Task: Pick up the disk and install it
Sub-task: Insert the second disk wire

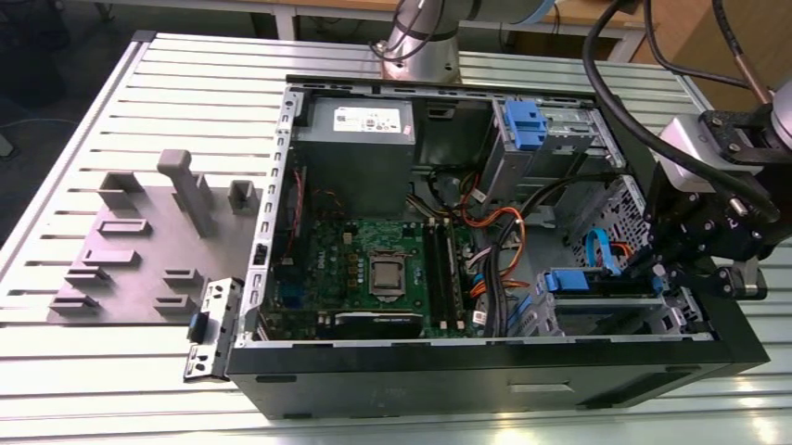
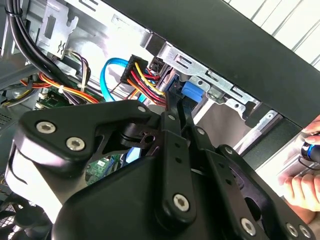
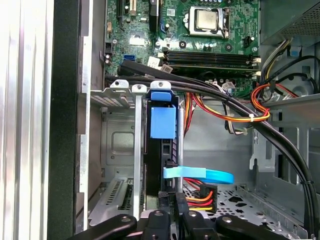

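The disk (image 3: 162, 150) stands on edge in the drive cage (image 3: 120, 145), long axis running into it, end effector (image 3: 172, 212) fingers pressed narrowly together.

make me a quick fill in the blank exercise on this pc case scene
1. The computer case lies on its side with its side panel ____, so the motherboard shows.
2. The end effector is down at the drive cage, where the disk with its ____ plastic tab sits upright in a slot.
3. The flat data cable near the disk is ____ in colour.
4. Left of the case in the exterior view stands a ____ fixture block.

Missing words: off; blue; blue; grey
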